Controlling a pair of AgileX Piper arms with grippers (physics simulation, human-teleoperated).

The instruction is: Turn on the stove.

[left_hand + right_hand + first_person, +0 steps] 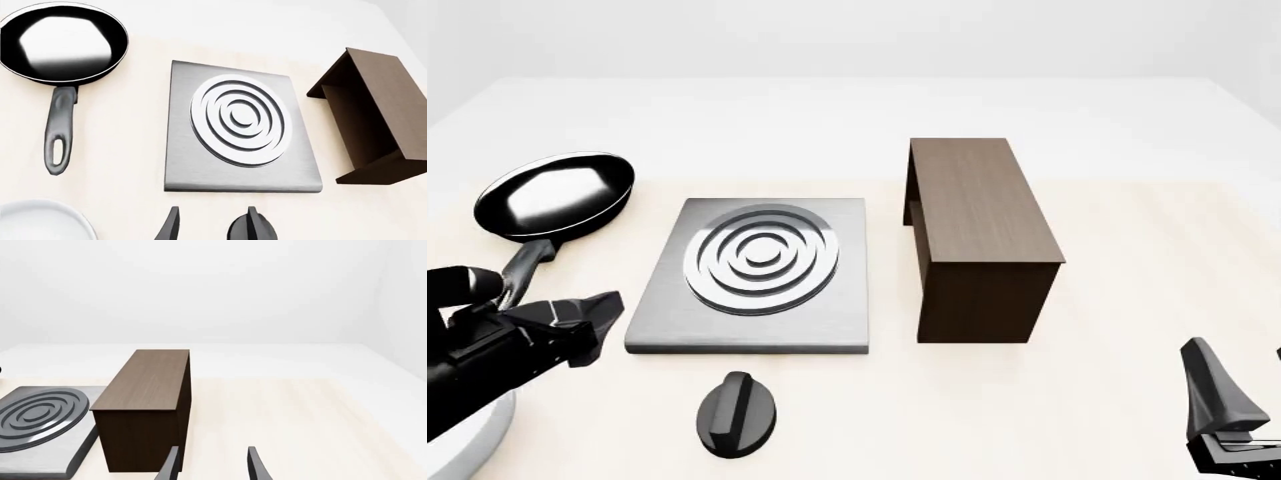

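Stove (754, 285) sits flat mid-table, grey square slab with silver burner rings (763, 258) on top. Its black oval knob (739, 412) lies on the table just in front of the slab's near edge, apart from it, ridge pointing roughly away from the camera.

Left gripper (585, 322) hangs at the left of the front view, beside the slab's near-left corner, above the table. Fingers spread, nothing between them. In the left wrist view the two fingertips (168, 226) frame a gap of bare table; the knob (256, 229) shows right at one fingertip, contact can't be told. Not gripping it.

Right gripper (1228, 420) is low at the right edge of the front view, well apart from stove and knob. Right wrist view shows its two fingers (169, 465) parted, holding nothing.

Frying pan (555, 196), black, sits left of the stove, handle (523, 266) pointing toward the near side, partly behind the left arm. Wooden box (977, 235), dark brown, stands just right of the stove, a narrow gap between them; open side visible in the left wrist view (373, 117). White plate (40, 220) rim shows near the left gripper; in the front view it sits at the lower left corner under the left arm (467, 440).

Table (1121, 300) is pale wood.
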